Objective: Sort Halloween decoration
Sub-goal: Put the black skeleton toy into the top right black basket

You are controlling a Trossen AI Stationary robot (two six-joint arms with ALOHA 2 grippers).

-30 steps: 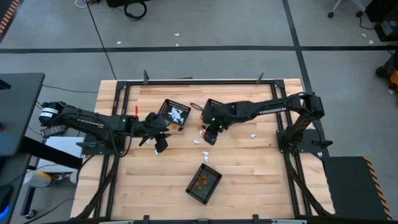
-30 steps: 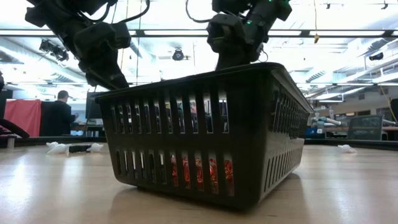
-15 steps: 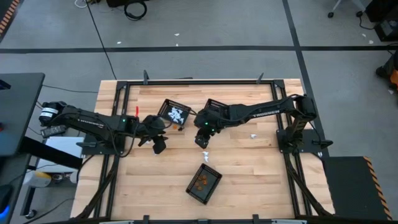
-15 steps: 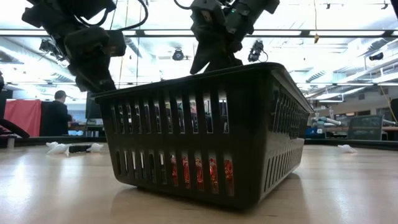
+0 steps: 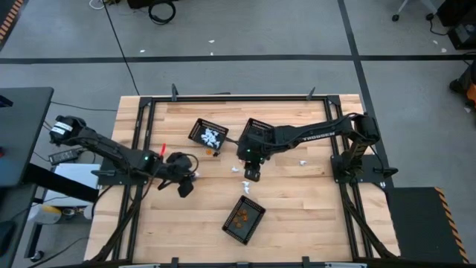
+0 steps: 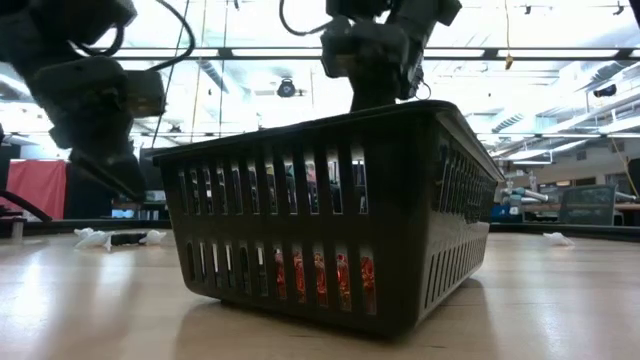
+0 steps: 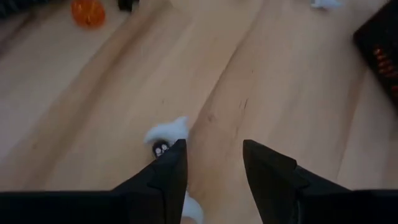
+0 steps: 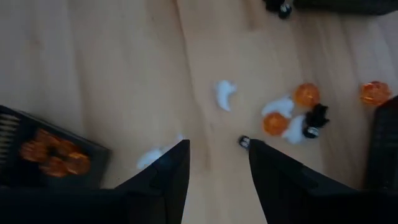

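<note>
High view: left gripper [image 5: 184,186] sits left of centre, right gripper [image 5: 253,173] at centre; white trinkets [image 5: 245,185] lie below it.

Left wrist view: fingers [image 7: 166,174] apart, empty, beside a white trinket [image 7: 168,130].

Right wrist view: fingers [image 8: 169,169] apart, empty; orange trinkets [image 8: 306,94] upper right.

Light butcher-block wooden table [image 5: 297,201] in black metal frame. Black mesh basket with white trinkets [image 5: 209,134] at 11 o'clock; black mesh basket with orange trinkets [image 5: 244,219] at 6 o'clock. Loose orange, white and black trinkets [image 8: 292,115] lie near centre.
</note>
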